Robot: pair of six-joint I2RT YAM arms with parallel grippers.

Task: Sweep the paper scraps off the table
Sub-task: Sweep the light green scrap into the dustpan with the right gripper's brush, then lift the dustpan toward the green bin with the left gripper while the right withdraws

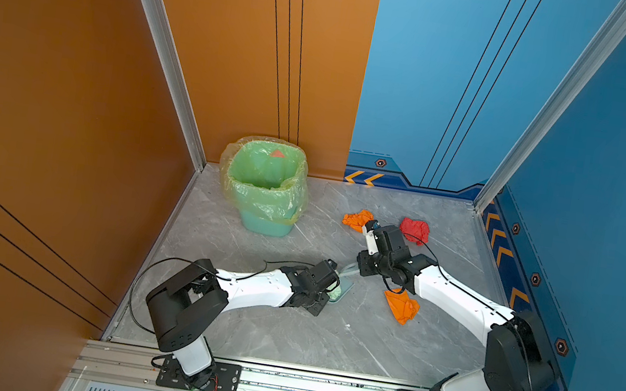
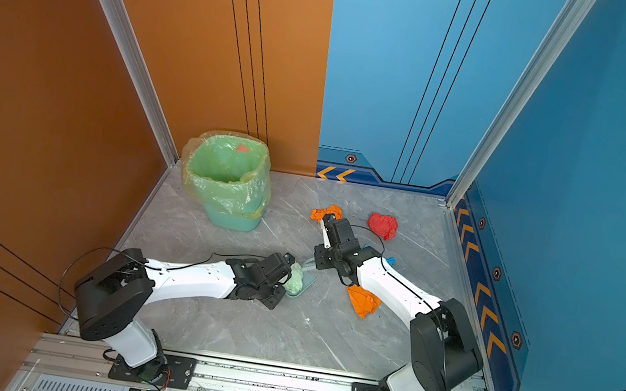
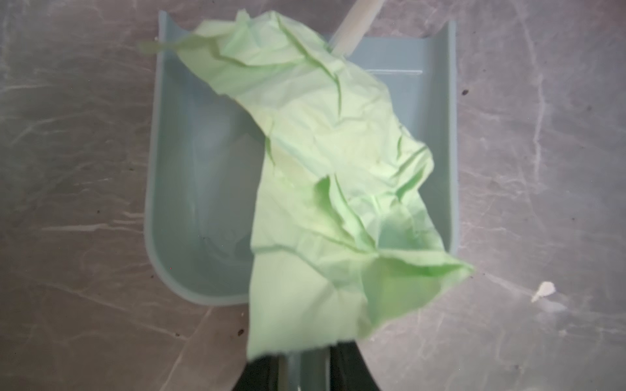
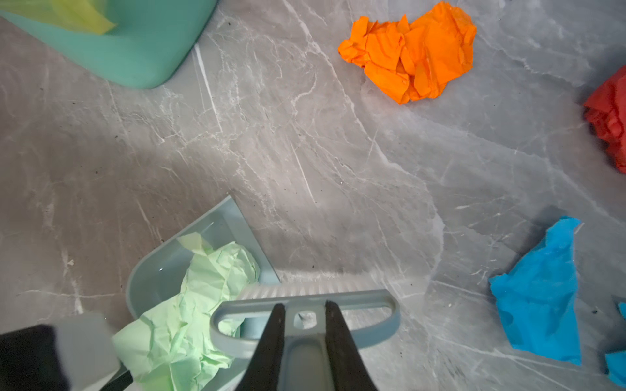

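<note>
A pale green paper scrap (image 3: 321, 152) lies crumpled in the grey-blue dustpan (image 3: 203, 169), which rests on the table (image 1: 283, 326). My left gripper (image 3: 306, 359) is shut on the dustpan's handle, partly hidden under the scrap. My right gripper (image 4: 303, 311) is shut on the grey-blue brush (image 4: 372, 301), whose bristles touch the table at the dustpan's mouth (image 4: 223, 216). Loose paper scraps lie beyond: an orange one (image 4: 413, 57), a red one (image 4: 609, 118) and a bright blue one (image 4: 542, 298). Another orange scrap (image 1: 401, 307) lies under the right arm.
The green bag-lined bin (image 1: 265, 223) stands at the back left of the table, with something pink-red inside. Aluminium rails and the orange and blue walls close in the table on three sides. A tiny white fleck (image 3: 543, 291) lies near the dustpan.
</note>
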